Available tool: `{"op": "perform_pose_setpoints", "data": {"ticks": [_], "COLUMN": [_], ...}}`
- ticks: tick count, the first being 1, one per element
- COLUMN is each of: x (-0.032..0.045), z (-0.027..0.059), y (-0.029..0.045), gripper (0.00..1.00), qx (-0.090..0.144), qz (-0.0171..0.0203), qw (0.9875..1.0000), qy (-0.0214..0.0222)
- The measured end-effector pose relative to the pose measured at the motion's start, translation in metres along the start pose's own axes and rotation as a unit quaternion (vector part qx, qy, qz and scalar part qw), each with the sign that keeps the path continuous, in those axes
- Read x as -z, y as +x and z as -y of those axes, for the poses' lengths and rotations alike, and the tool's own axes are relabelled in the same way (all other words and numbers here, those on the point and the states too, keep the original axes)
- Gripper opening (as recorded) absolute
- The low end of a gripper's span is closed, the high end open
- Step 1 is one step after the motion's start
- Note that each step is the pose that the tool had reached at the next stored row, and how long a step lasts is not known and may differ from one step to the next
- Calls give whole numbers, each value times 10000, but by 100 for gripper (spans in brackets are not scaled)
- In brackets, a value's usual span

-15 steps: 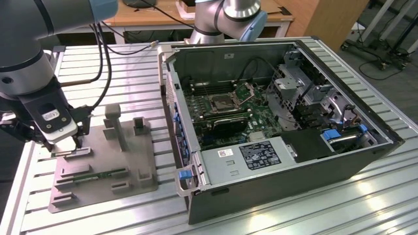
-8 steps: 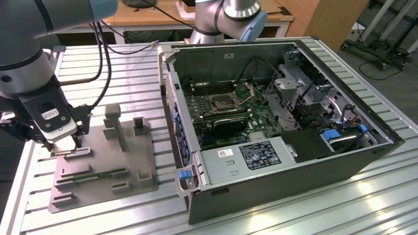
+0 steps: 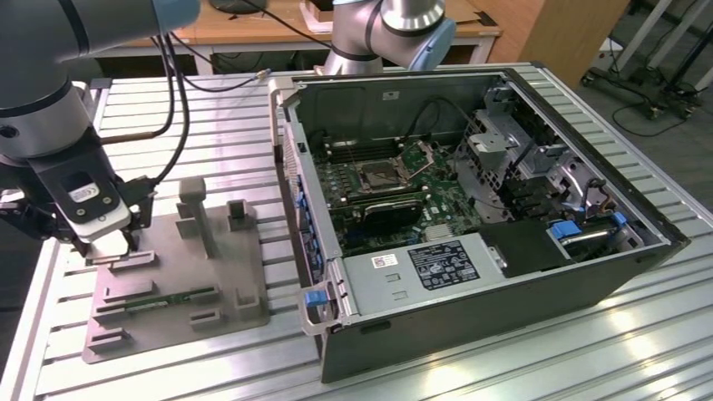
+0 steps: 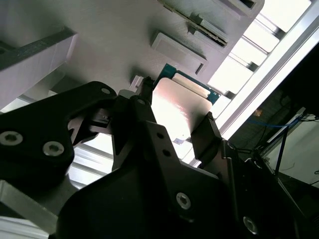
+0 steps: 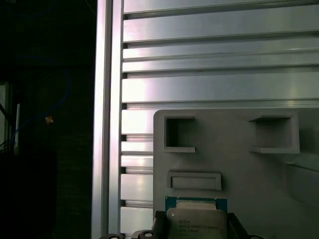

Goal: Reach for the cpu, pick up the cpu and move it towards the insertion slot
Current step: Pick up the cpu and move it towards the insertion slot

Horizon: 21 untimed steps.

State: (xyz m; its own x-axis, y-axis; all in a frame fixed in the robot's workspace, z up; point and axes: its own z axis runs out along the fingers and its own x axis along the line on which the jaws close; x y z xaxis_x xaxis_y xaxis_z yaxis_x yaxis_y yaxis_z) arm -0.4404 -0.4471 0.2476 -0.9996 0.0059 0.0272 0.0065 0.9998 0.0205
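One arm (image 3: 45, 92) noted, on the exterior view's left, bent low over a grey fixture (image 3: 223, 280) that lies flat on the ribbed metal counter (image 3: 535, 359). We see its pincer (image 3: 108, 244) down at the fixture's edge on the exterior view's left.

Second wrist view: the cpu (image 4: 180, 112) sits between the black fingers (image 4: 209, 132). Its shiny top is lit pinkish-white, and a thin teal edge shows along one side. We read the pincer as clamped on the cpu, one finger against each of two opposite edges. First wrist view agrees: the cpu (image 5: 197, 223) has a dark finger tight on either flank and lies just beside a shallow oblong recess (image 5: 194, 181) in the fixture. Whether the cpu rests on the fixture or has left it, we cannot tell.

Slot (image 3: 373, 177): inside the open case (image 3: 479, 288) on the exterior view's right, set in the green board (image 3: 446, 213), silvery frame, dark centre. Cpu and slot are well apart, with the case wall between them.

Also logged:
- a green stick (image 3: 167, 298) in a groove of the fixture, near the pincer but apart from it
- a second arm's base (image 3: 390, 33) behind the case
- black cables (image 3: 167, 100) hanging beside the working arm
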Motion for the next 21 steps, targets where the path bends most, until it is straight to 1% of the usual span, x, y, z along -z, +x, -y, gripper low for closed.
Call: {"op": "perform_pose_setpoints", "data": {"ticks": [21], "x": [81], "z": [-2], "y": [2], "gripper": [55], "qx": [0], "qz": [0], "qw": [10000], "qy": [0]}}
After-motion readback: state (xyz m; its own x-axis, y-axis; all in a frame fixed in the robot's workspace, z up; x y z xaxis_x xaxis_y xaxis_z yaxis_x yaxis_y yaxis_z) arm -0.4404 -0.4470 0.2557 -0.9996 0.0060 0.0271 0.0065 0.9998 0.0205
